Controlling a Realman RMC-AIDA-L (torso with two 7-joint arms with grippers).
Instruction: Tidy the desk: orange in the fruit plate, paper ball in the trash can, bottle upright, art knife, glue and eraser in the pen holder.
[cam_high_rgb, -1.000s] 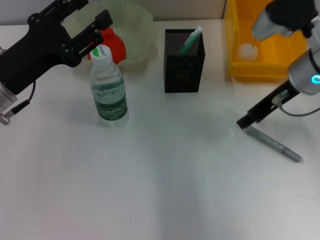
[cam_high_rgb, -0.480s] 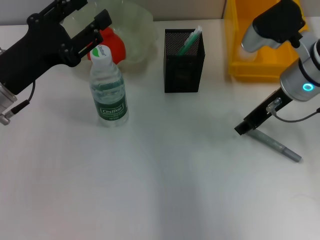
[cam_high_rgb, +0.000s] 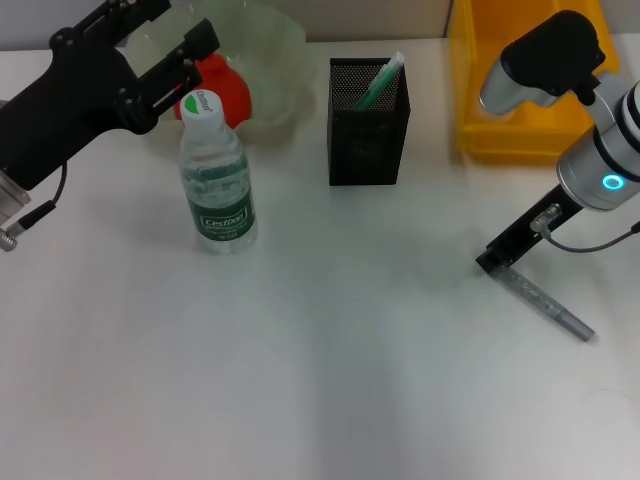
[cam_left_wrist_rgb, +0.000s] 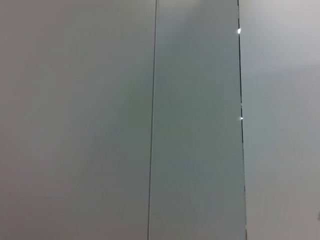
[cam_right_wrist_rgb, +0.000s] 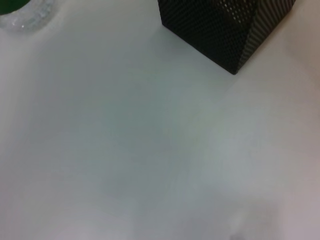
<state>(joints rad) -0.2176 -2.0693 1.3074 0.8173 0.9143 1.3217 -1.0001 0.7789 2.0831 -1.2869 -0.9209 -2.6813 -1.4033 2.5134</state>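
The right gripper (cam_high_rgb: 490, 263) is low over the tabletop (cam_high_rgb: 330, 360) on the right side, its dark tip touching or just above the near end of the grey art knife (cam_high_rgb: 545, 303), which lies flat and slants away toward the front right. Whether its fingers are apart or closed on the knife cannot be told from the head view, and the right wrist view shows none of them.

The left gripper (cam_high_rgb: 165, 45) hangs at the back left, above and behind the bottle's cap, with its two dark fingers (cam_high_rgb: 190, 40) spread wide and nothing between them.

The bottle (cam_high_rgb: 214, 175) stands upright on the tabletop, white cap with a green mark on top, clear of the other things. Just behind it, the translucent fruit plate (cam_high_rgb: 270, 60) holds the orange (cam_high_rgb: 225, 90), partly hidden by the left arm.

The black mesh pen holder (cam_high_rgb: 368, 122) stands at the back centre with one green-and-white item (cam_high_rgb: 380, 82) leaning inside it; what it is cannot be told. The right wrist view shows the pen holder's corner (cam_right_wrist_rgb: 225, 30) and part of the bottle's base (cam_right_wrist_rgb: 25, 15).

The yellow trash can (cam_high_rgb: 475, 110) sits at the back right, its inside mostly hidden by the right arm.
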